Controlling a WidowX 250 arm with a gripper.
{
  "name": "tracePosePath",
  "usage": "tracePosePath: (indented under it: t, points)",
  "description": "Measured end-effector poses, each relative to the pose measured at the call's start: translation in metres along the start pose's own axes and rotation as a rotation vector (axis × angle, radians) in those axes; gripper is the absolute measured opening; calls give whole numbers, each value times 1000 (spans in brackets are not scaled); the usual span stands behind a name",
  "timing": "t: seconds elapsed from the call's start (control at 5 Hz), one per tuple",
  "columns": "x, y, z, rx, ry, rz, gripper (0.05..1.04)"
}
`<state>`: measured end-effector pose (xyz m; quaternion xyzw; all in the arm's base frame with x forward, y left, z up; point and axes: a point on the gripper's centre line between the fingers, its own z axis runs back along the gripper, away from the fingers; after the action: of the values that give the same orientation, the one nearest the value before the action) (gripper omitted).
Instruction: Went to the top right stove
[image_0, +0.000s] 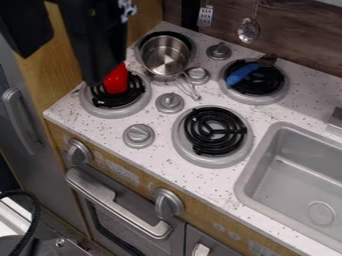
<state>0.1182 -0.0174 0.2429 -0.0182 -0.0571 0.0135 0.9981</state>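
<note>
My gripper (97, 60) hangs over the front left burner, in the upper left of the camera view. Right at its lower end is a red object (116, 81), partly hidden behind it; I cannot tell whether this is held or standing on the black coil. The top right burner (274, 82) lies well to the right, with a blue-handled utensil (242, 74) resting across its coil, its dark end (268, 60) toward the back.
A metal pot (165, 56) sits on the back left burner, its handle pointing toward the front right. The front right burner (215, 131) has a bare coil. Grey knobs (169, 102) stand between the burners, and the sink (294, 175) is at the right.
</note>
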Motion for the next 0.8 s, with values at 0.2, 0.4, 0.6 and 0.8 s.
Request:
tracePosePath:
  t: [0.2, 0.4, 0.6, 0.8]
  points:
    - [-2, 0, -3, 0, 11, 0, 995]
    - [21, -7, -20, -24, 22, -24, 994]
    - [57, -22, -44, -88, 2, -101, 994]
    - [96, -29, -73, -100, -23, -113, 995]
